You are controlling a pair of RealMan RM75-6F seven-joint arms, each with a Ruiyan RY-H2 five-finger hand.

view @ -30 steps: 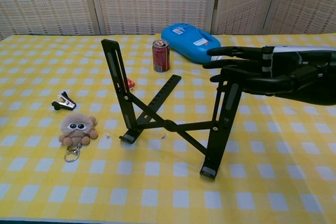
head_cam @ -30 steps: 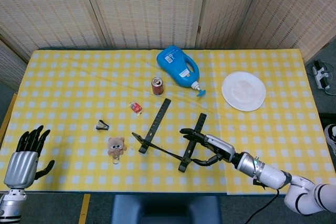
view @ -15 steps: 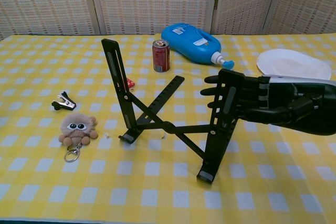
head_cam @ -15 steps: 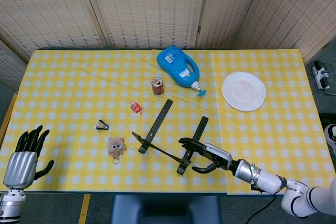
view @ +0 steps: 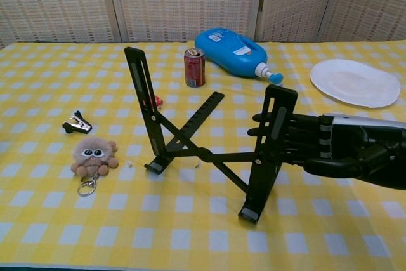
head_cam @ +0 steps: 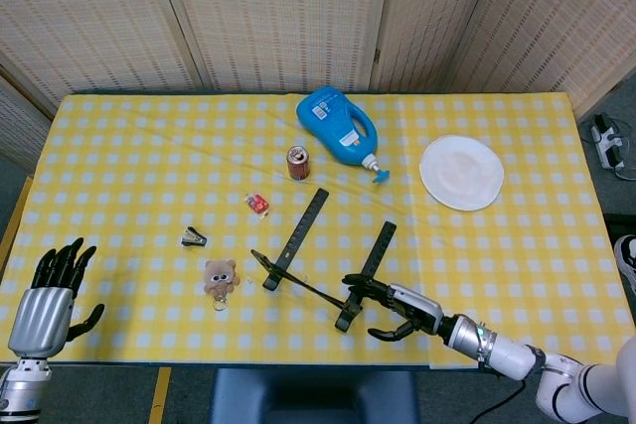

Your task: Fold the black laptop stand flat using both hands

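Note:
The black laptop stand [head_cam: 316, 263] [view: 190, 147] stands unfolded on the yellow checked table, two slanted uprights joined by crossed bars. My right hand [head_cam: 399, 307] [view: 323, 149] reaches in from the right at mid-height of the right upright. Its straight fingers [view: 269, 136] touch the far side of that upright, and the thumb hangs apart below, closed on nothing. My left hand [head_cam: 46, 291] hovers at the table's near left corner, fingers spread and empty, far from the stand. The chest view does not show it.
A blue detergent bottle [head_cam: 338, 124] [view: 229, 45] and a red can [head_cam: 298, 161] [view: 195, 66] lie behind the stand. A white plate [head_cam: 461, 172] [view: 354, 82] sits far right. A plush keychain [head_cam: 220, 277] [view: 93, 155], a black clip [head_cam: 194, 237] [view: 77, 122] and a small red item [head_cam: 258, 204] lie left.
My right hand has slid from the top of the right upright down to its middle and drawn nearer the table's front edge. The upright shifted slightly. The left hand has not moved.

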